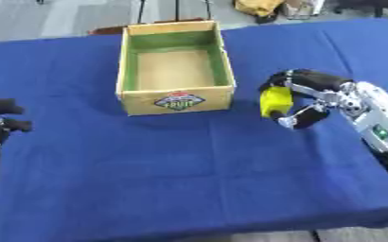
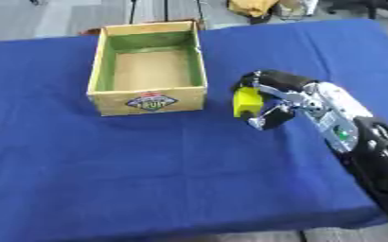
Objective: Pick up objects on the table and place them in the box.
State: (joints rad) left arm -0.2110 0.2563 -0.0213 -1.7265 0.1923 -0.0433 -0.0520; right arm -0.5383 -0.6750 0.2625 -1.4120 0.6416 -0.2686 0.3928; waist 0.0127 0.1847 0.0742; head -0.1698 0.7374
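Gripping a yellow object between curled fingers and thumb, the right hand hangs just beside the box.

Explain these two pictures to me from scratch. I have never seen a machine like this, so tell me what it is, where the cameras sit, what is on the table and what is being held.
Both pictures come from the same moment. They are the left and right eyes of a camera in a humanoid robot's head, looking down at its work, so they look nearly alike.

The surface is a table under a blue cloth. On it stands an open box with green inner walls and a label on its front; nothing shows inside it.

The silver and black arm coming in from the right ends in the robot's right hand. Its fingers are curled round a yellow object, just to the right of the box. I cannot make out what the object is.

The black shape at the left edge is the left hand, idle above the table.

The job is to put objects into the box.
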